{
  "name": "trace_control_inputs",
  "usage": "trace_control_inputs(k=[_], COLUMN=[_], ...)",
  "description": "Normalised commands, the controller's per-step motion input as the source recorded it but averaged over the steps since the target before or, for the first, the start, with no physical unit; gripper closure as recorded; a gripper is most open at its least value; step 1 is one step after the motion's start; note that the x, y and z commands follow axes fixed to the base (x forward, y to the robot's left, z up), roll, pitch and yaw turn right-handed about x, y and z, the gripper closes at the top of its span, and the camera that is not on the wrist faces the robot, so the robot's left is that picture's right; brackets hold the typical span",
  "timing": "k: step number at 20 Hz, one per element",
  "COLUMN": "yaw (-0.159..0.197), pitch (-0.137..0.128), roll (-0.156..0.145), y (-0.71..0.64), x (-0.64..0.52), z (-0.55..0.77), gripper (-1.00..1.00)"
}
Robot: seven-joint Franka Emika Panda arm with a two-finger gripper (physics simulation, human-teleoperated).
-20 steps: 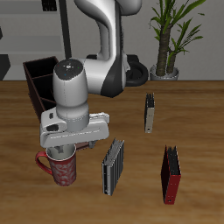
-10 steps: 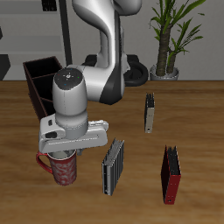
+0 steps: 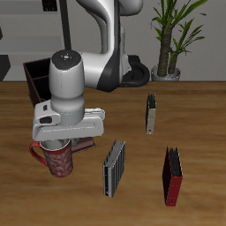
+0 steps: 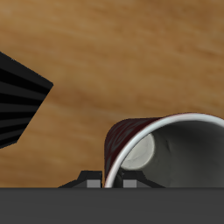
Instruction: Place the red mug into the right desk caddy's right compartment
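The red mug (image 3: pixel 56 161), mottled pinkish with a loop handle, hangs just under my gripper (image 3: pixel 62 144), which is shut on its rim; the fingertips show on either side of the rim. The mug looks lifted slightly off the wood. In the wrist view the mug's maroon wall (image 4: pixel 125 142) and pale grey inside fill the space close beneath the gripper. The right desk caddy (image 3: pixel 37 76), a dark maroon open box, stands farther back, partly behind the arm. A divider between its rear compartments shows; its right compartment is hidden.
A grey ribbed book (image 3: pixel 112 168) stands beside the mug and shows as a dark ribbed block (image 4: pixel 17 96) in the wrist view. A red book (image 3: pixel 172 176) stands near the front edge, a small dark book (image 3: pixel 151 113) mid-table, a potted plant (image 3: pixel 169 48) at the back.
The gripper and the mug have moved together, rising a little and shifting away from the grey ribbed book. The books have not moved.
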Motion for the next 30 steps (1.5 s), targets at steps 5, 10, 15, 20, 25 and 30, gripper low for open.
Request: trace_control_inputs(k=[5, 10, 15, 20, 25, 30], yaw=[-0.006, 0.012, -0.027, -0.013, -0.039, -0.088], pitch=[-0.123, -0.109, -0.067, -0.051, -0.042, -0.015], roll=[-0.035, -0.034, -0.041, -0.032, -0.064, -0.070], y=[-0.09, -0.07, -0.07, -0.07, -0.17, -0.17], x=[-0.33, -0.41, -0.42, -0.36, -0.54, -0.58], z=[0.81, 0.81, 0.68, 0.48, 0.42, 0.22], gripper=[1.00, 1.00, 1.00, 1.00, 1.00, 1.00])
